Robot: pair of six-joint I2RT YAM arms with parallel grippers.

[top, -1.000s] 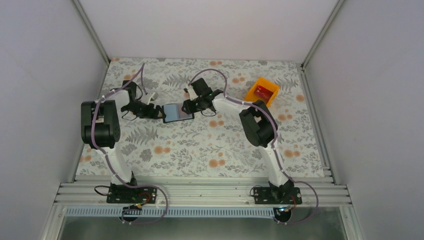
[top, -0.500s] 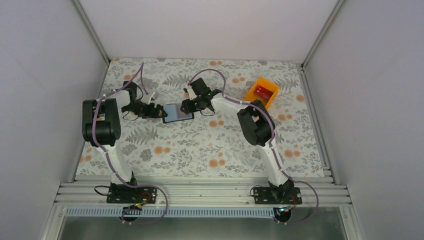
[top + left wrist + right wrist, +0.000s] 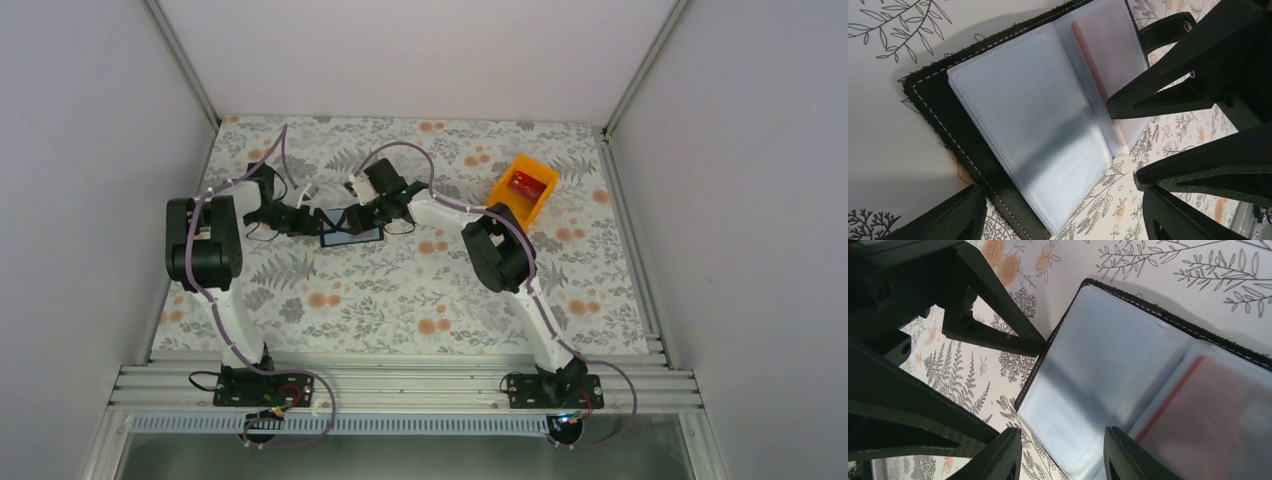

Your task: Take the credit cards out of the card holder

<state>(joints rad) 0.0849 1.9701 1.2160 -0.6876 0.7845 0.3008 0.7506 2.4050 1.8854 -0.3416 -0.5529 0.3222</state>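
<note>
Two grippers meet over the card holder (image 3: pixel 350 228), which lies opened flat on the floral tablecloth (image 3: pixel 400 300) in the far middle of the table. Its black stitched cover (image 3: pixel 933 110) frames a stack of frosted clear sleeves (image 3: pixel 1033 135).

One red credit card (image 3: pixel 1098 50) sits in a sleeve on the half nearer the clasp tab (image 3: pixel 1168 27). It shows only as a pink blur with a sharper red edge. Any print on it is too clouded by the plastic to read. The right wrist view shows the same card (image 3: pixel 1218 410) behind the sleeve, equally unreadable.

The left gripper (image 3: pixel 303 221) has its jaws spread wide and grips nothing. One finger (image 3: pixel 1013 337) touches the holder's outer black edge.

The right gripper (image 3: pixel 368 211) also has its jaws apart and holds nothing. One fingertip (image 3: pixel 1115 104) rests on the sleeves beside the red card's edge. The other finger (image 3: pixel 1198 172) hangs over the cloth just past the holder.

Well apart to the right, near the far corner, stands an orange plastic bin (image 3: pixel 517 163). A red object (image 3: pixel 526 184) lies inside it, too small to identify.
</note>
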